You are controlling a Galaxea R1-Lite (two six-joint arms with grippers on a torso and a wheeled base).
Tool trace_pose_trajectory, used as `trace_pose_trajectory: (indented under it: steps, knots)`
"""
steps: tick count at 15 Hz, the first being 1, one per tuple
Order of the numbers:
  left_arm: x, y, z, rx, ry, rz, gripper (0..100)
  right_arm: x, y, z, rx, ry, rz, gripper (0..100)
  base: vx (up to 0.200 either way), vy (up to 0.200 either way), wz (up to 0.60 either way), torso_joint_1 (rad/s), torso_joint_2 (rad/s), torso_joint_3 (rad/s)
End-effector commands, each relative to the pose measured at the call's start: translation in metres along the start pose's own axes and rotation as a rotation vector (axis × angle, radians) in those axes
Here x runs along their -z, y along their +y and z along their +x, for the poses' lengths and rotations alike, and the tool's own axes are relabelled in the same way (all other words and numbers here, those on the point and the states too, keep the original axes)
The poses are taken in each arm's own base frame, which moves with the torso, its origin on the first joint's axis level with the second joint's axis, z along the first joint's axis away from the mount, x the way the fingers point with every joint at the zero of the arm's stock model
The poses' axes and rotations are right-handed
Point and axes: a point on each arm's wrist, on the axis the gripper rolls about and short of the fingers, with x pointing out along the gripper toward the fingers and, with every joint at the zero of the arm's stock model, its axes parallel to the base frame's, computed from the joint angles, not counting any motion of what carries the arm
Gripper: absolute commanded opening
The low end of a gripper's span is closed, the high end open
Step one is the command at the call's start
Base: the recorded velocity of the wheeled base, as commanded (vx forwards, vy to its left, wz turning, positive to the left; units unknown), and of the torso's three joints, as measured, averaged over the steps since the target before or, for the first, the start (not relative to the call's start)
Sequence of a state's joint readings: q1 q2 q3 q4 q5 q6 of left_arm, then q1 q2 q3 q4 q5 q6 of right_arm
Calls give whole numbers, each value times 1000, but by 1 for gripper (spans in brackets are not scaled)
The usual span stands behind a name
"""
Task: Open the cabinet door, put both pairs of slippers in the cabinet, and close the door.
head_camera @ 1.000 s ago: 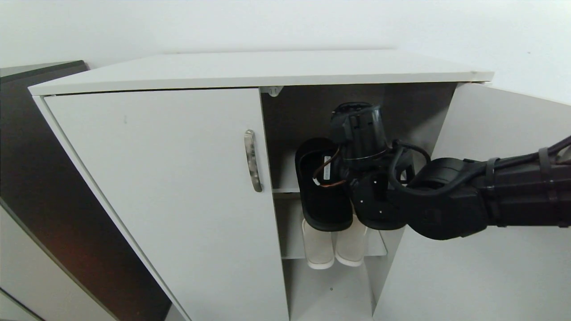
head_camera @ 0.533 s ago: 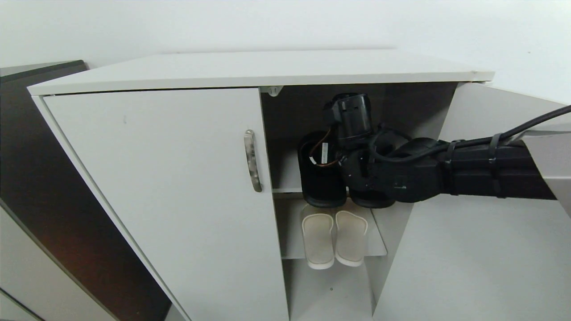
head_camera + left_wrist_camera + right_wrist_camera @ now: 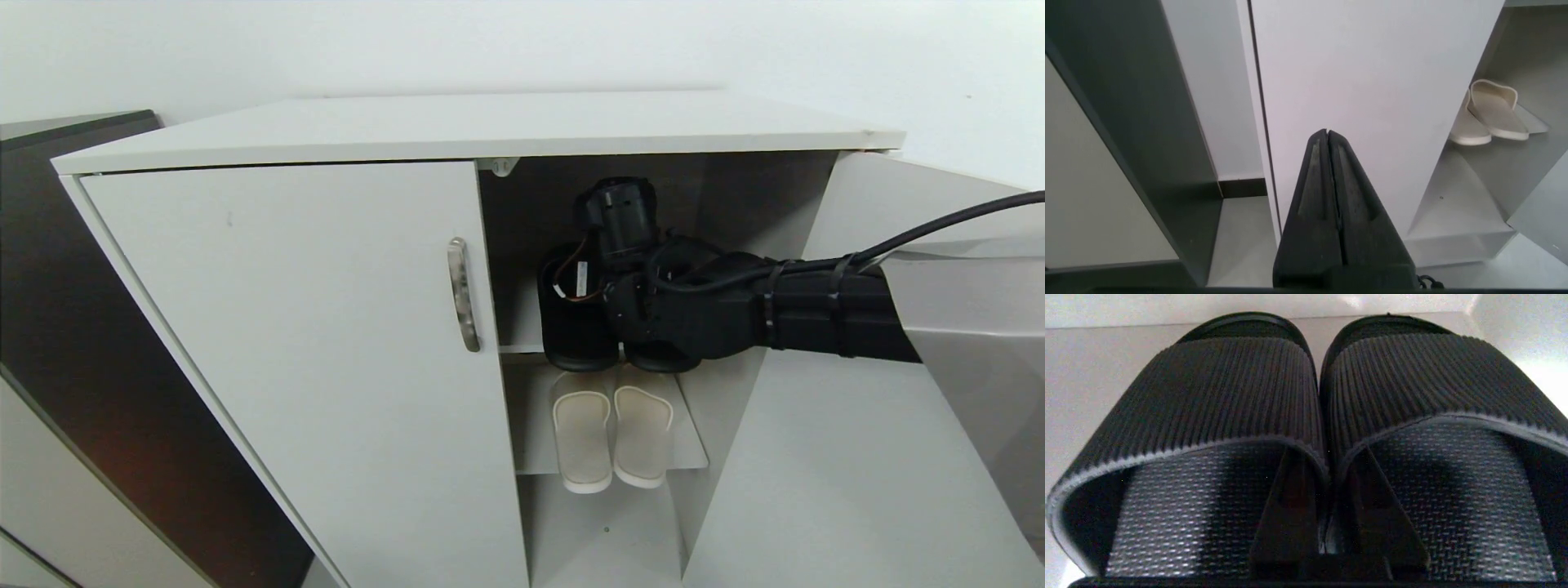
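Right tool (image 3: pixel 1327 480) is clamped on the adjoining sides of the black ribbed rubber slippers (image 3: pixel 571 343). Their long axis points straight onto the upper shelf of the white cabinet (image 3: pixel 457 122).

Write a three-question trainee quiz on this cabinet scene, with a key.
1. True or false: the white slippers lie on a shelf lower than the black slippers.
2. The right hand grips: A. the black slippers; B. the white slippers; C. nothing.
3. Fill in: the left hand is empty and ___.
Key: 1 true; 2 A; 3 shut.
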State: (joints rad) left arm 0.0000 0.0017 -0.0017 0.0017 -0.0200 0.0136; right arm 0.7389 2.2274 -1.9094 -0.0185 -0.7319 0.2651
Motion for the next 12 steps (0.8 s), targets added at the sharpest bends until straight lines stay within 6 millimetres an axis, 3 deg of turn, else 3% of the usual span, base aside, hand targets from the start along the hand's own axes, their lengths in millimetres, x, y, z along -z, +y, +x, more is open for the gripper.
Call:
trace_pose_trajectory:
  steps: [1, 4, 5, 9, 12]
  knots:
    - [0, 0, 0, 0, 0, 0, 0, 8, 4, 7, 3, 10, -8, 0, 0, 0, 0, 0, 0, 0]
    - [0, 0, 0, 0, 0, 0, 0, 9, 4, 9, 7, 11, -9, 0, 0, 0, 0, 0, 0, 0]
    - [0, 0, 0, 0, 0, 0, 0, 10, 4, 9, 7, 12, -11, 100, 0, 0, 0, 0, 0, 0]
    - [0, 0, 0, 0, 0, 0, 0, 9, 3, 5, 11, 14, -9, 100, 0, 0, 0, 0, 0, 0]
    - [0, 0, 0, 0, 0, 0, 0, 3, 0, -21, 1, 12, -15, 100, 0, 0, 0, 0, 0, 0]
